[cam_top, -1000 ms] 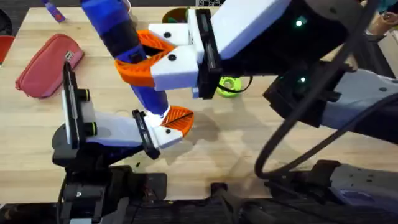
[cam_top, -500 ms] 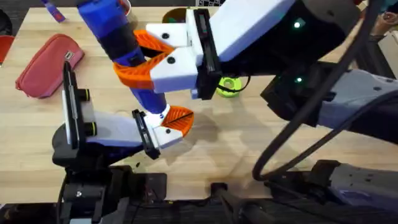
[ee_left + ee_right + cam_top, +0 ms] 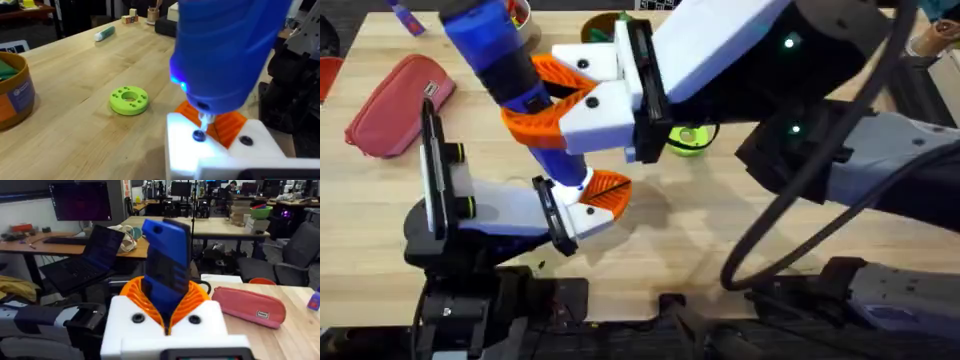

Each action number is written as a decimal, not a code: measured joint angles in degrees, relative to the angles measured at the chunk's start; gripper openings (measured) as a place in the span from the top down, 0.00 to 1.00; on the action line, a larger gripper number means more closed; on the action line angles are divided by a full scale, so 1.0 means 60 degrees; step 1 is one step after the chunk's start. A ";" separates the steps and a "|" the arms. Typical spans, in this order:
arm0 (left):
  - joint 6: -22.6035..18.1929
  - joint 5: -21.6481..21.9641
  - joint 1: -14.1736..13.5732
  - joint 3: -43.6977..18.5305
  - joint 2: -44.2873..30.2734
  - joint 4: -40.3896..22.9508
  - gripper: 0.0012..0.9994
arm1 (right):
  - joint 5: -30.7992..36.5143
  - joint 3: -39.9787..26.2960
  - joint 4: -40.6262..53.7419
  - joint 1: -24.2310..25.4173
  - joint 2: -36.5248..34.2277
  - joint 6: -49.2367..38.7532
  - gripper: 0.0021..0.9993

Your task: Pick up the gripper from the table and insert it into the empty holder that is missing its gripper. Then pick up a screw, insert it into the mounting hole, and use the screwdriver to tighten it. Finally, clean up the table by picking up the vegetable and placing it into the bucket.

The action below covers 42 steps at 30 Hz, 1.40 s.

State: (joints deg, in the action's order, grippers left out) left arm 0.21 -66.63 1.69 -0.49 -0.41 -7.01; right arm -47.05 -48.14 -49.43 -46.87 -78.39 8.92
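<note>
The right gripper (image 3: 555, 95) jaws clench the screwdriver (image 3: 505, 60), its tip seemingly on the holder (image 3: 215, 150) screw.

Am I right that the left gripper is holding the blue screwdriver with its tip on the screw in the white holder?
Not quite: the right gripper holds the screwdriver, its orange pads clamped around the blue body, as the overhead and right wrist views show. The rest stands: in the left wrist view its tip sits on the screw in the white holder.
</note>
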 joint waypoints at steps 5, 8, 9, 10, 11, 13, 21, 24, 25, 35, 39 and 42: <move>0.0000 0.0000 0.0000 0.0000 0.0002 0.0000 1.00 | -0.0036 0.0000 0.0007 0.0000 -0.0018 -0.0002 0.98; 0.0000 0.0000 0.0000 0.0000 0.0002 0.0003 1.00 | -0.0040 0.0000 0.0015 0.0000 -0.0018 -0.0057 0.98; 0.0000 0.0000 0.0000 0.0000 0.0002 0.0000 1.00 | -0.0044 0.0000 0.0011 0.0000 -0.0018 -0.0068 0.98; 0.0000 0.0000 0.0000 0.0000 0.0002 0.0000 1.00 | -0.0044 0.0000 0.0012 0.0000 -0.0018 -0.0071 0.98; 0.0000 0.0000 0.0000 0.0000 -0.0001 0.0000 1.00 | -0.0057 0.0000 0.0015 0.0000 -0.0018 -0.0073 0.98; 0.0000 0.0000 0.0000 0.0000 -0.0001 0.0000 1.00 | -0.0066 0.0000 0.0015 0.0000 -0.0018 -0.0075 0.98; 0.0000 0.0000 0.0000 0.0000 0.0000 0.0000 1.00 | -0.0073 0.0000 -0.0133 0.0000 -0.0277 -0.0075 0.98; 0.0007 0.0000 0.0000 0.0000 -0.0002 -0.0004 1.00 | -0.0067 0.0000 -0.0220 0.0000 -0.0375 -0.0069 0.98; 0.0004 -0.0004 0.0000 0.0000 -0.0002 -0.0004 1.00 | -0.0069 0.0000 -0.0225 0.0000 -0.0375 -0.0071 0.98; 0.0004 0.0000 0.0000 0.0000 0.0002 -0.0004 1.00 | -0.0070 0.0000 -0.0179 0.0000 -0.0375 -0.0071 0.98; 0.0007 -0.0004 0.0000 0.0000 0.0002 -0.0004 1.00 | -0.0069 0.0000 -0.0105 0.0000 -0.0375 -0.0105 0.98; 0.0022 -0.0004 0.0000 0.0000 -0.0002 -0.0004 1.00 | -0.0066 0.0000 -0.0036 0.0000 -0.0375 -0.0196 0.98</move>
State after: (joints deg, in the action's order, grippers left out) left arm 0.34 -66.65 1.69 -0.49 -0.43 -7.03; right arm -47.44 -48.14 -49.65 -46.87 -80.64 7.75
